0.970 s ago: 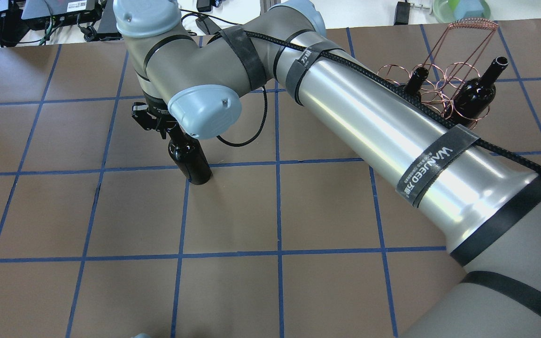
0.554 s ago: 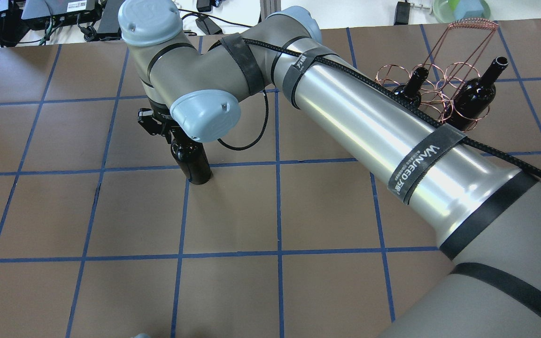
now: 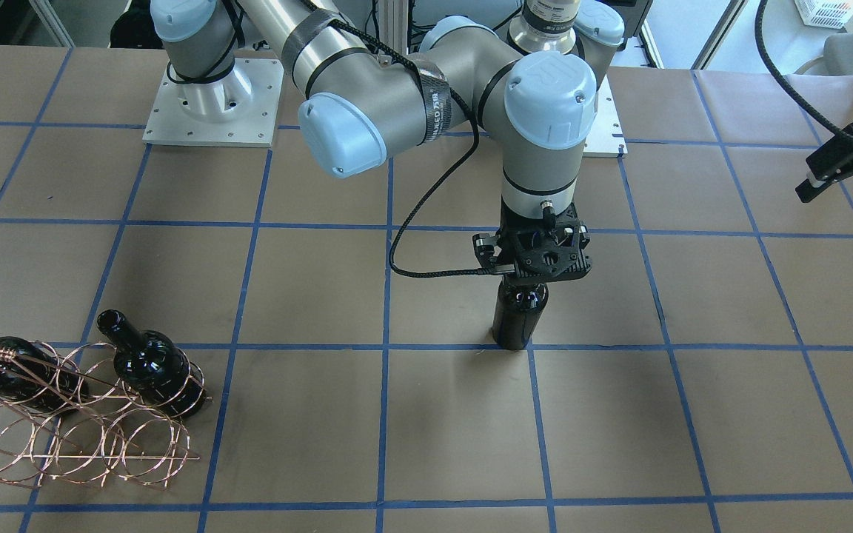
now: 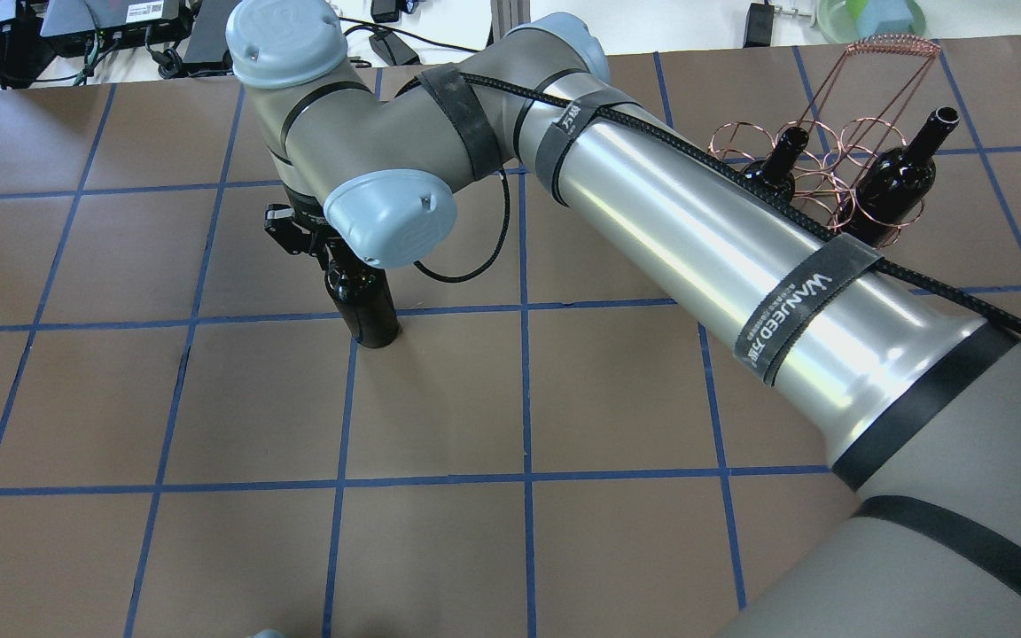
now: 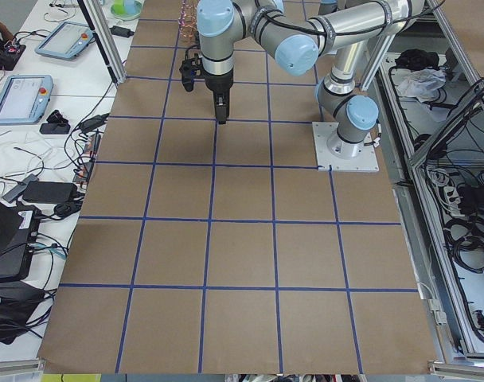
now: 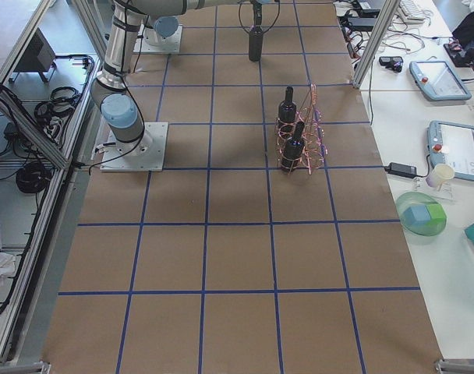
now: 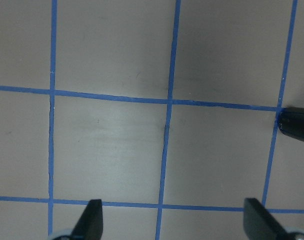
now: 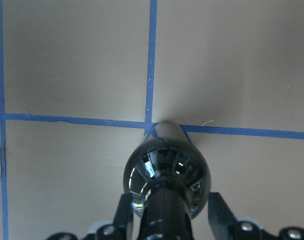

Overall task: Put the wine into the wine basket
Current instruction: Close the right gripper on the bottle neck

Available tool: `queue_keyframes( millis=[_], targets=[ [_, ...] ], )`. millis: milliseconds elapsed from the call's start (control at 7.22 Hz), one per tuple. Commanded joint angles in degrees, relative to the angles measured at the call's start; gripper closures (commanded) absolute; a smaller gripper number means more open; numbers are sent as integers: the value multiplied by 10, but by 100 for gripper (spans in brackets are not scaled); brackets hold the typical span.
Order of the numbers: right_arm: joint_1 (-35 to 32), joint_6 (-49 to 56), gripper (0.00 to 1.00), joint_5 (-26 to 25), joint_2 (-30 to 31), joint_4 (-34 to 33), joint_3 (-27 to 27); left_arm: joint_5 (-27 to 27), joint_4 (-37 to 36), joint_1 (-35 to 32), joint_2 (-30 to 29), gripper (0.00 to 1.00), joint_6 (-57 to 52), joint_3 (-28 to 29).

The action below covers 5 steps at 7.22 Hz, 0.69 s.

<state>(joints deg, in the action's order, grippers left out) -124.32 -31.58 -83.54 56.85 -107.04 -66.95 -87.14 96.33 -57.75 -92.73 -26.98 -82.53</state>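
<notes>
A glossy near-black wine bottle (image 3: 519,318) stands upright on a blue grid line left of centre in the overhead view (image 4: 370,315). My right gripper (image 3: 534,255) has reached across and sits over its neck. In the right wrist view the fingers (image 8: 123,215) stand either side of the neck (image 8: 164,220) with small gaps, so the gripper is open. The copper wire wine basket (image 4: 830,177) stands at the far right and holds two more bottles (image 4: 900,182) (image 4: 776,168). My left gripper (image 7: 172,220) is open and empty, far off at the table's side (image 3: 845,166).
The brown table cover (image 4: 519,399) has a blue tape grid. The right arm's long silver link (image 4: 741,248) crosses in front of the basket in the overhead view. Tablets, cables and a green bowl (image 6: 420,214) lie on side tables beyond the mat.
My right gripper has shifted slightly to the right over the bottle's neck. The bottle has stayed in place. The basket and the left gripper have not moved.
</notes>
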Motion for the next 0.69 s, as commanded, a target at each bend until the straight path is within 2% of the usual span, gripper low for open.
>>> queue_keyframes(
  millis=[0, 554],
  targets=[
    [3, -8, 40, 5, 3, -13, 2, 0, 0, 0, 0, 0, 0, 0],
    [3, -1, 41, 0, 9, -16, 4, 0, 0, 0, 0, 0, 0, 0]
  ],
)
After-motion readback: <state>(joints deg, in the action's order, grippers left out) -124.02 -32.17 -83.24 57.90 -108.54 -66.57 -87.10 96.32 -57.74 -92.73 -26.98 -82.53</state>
